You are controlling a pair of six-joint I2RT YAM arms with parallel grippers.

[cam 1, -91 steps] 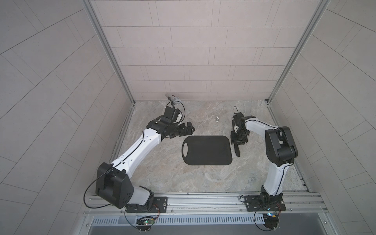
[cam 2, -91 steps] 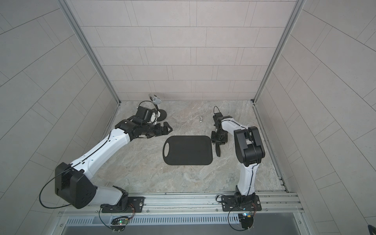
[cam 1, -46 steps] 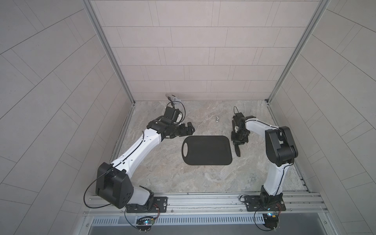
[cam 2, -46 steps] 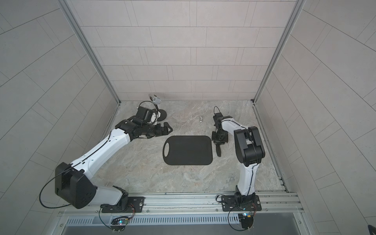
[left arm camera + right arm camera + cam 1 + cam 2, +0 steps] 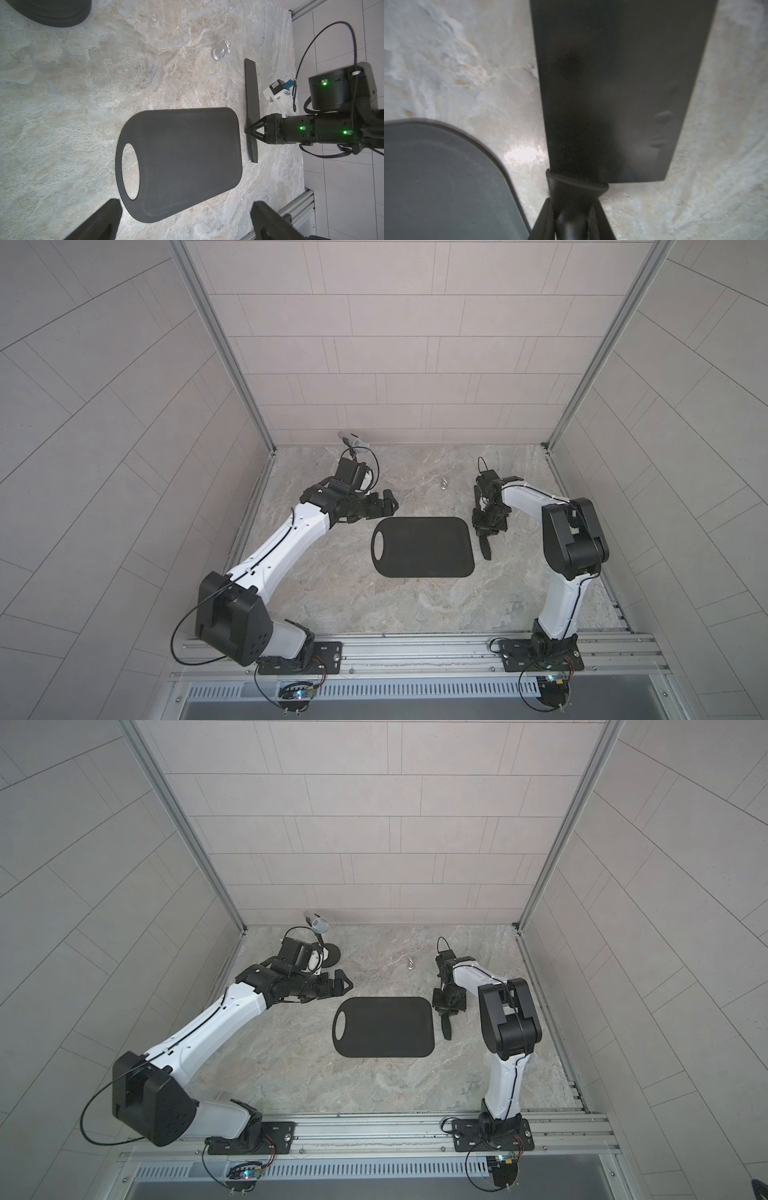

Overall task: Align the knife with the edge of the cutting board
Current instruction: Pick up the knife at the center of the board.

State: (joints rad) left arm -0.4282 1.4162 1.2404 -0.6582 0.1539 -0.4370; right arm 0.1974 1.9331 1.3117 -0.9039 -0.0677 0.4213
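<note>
A: Where's the flat all-black knife (image 5: 484, 546) with its wide squared blade?

B: Right of centre in both top views, just beside the right edge of the matte black rectangular cutting board (image 5: 424, 547), roughly parallel, not touching.

A: Why held at the handle's neck?

B: The right gripper (image 5: 571, 218) is clamped there, probably for steering the whole length. The left gripper (image 5: 388, 504) hangs wide open, empty, upper left of the board.

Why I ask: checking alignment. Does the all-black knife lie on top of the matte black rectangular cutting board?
No, the all-black knife lies beside the black cutting board, bare tabletop showing between them.
</note>
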